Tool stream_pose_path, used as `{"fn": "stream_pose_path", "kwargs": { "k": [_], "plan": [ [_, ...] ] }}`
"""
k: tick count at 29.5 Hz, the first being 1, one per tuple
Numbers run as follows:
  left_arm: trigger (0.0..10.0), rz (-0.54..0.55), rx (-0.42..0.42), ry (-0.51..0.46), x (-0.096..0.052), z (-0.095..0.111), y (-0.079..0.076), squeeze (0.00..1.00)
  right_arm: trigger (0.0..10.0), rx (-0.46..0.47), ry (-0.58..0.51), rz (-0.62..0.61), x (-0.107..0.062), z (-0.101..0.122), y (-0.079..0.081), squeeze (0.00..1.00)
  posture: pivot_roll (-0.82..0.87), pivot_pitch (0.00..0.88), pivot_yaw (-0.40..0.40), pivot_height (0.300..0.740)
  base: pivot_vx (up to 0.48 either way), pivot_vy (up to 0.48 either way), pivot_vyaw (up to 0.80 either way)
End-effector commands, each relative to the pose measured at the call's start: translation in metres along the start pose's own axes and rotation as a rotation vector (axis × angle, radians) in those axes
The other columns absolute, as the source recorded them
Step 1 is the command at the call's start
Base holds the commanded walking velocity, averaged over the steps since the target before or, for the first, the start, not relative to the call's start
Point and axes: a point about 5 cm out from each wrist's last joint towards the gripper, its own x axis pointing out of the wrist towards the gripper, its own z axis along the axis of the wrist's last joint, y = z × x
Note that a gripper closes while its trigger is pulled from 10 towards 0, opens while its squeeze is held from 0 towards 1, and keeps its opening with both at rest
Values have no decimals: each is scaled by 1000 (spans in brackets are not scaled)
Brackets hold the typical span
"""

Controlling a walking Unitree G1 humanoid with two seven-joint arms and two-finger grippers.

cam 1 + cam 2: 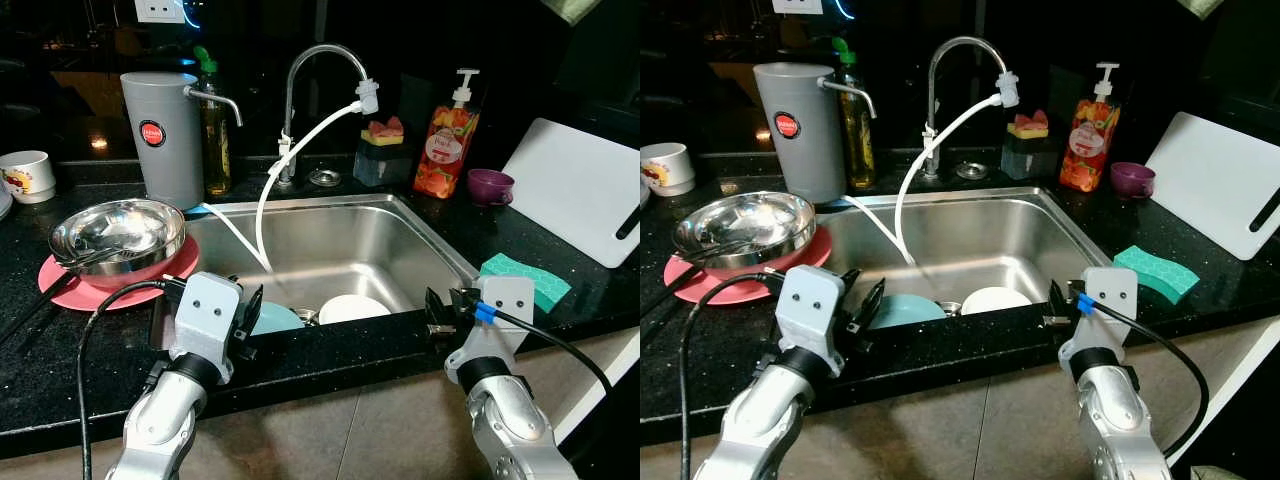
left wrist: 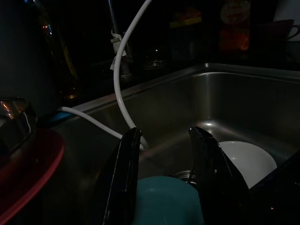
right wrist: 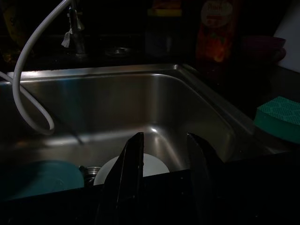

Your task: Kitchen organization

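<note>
**Both grippers poised at sink edge; dishes not yet taken**

The left gripper (image 1: 862, 305) is hovering at the front rim of the sink (image 1: 440, 240), lower left of centre in the head views. Its two fingers are standing parted with a moderate gap and are holding nothing. In the left wrist view the teal plate (image 2: 164, 201) is lying directly beyond that gap, low in the basin. The right gripper (image 1: 1055, 305) is hovering at the same rim, lower right of centre, fingers likewise parted and empty. The white bowl (image 1: 352, 308) is sitting just beside the teal plate, near the drain, and is showing between the right fingers in that wrist view.

Judgement: the step in hand appears to be lifting dishes out of the basin. To do it well, each gripper should be clearing the rim before descending, then taking its dish by the near edge with one finger inside and one outside. The white hose (image 1: 262, 215) is hanging into the basin close to the left gripper's line and should be avoided. The steel bowl (image 1: 118, 232) on the red plate (image 1: 70, 285), left of the sink, is limiting set-down room there.
</note>
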Motion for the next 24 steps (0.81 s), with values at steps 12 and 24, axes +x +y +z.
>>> {"fn": "stream_pose_path", "kwargs": {
  "k": [12, 24],
  "plan": [
    [10000, -17, -10, 3, 1, -2, -4, 0, 10000, 7, 0, -12, -2, 2, -3, 0, 84, 79, -77, 740, 0, 0, 0],
    [10000, -16, -12, 2, 1, -1, -4, 0, 10000, 7, 0, -9, -2, 2, -2, 0, 85, 80, -80, 740, 0, 0, 0]
  ]
}}
